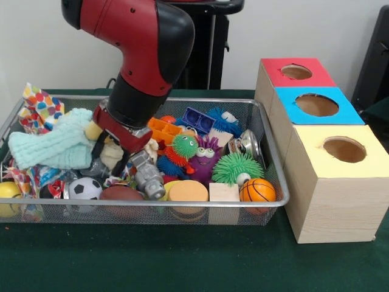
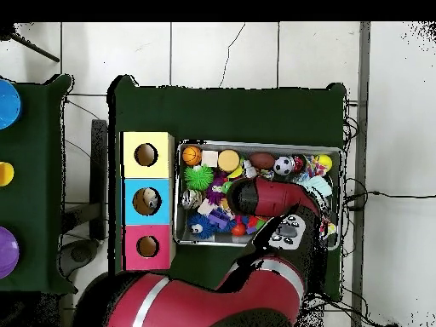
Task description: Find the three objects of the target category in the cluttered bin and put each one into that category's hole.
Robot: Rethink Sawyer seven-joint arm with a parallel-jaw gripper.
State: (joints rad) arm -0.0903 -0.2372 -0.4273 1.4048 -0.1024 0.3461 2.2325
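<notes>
The tool (image 1: 115,159) is down among the toys in the bin (image 1: 267,152); I cannot tell its opening. One object already shows in the blue box (image 2: 146,202).

Green tablecloth (image 1: 182,261), white tiled floor (image 2: 213,51)
</notes>
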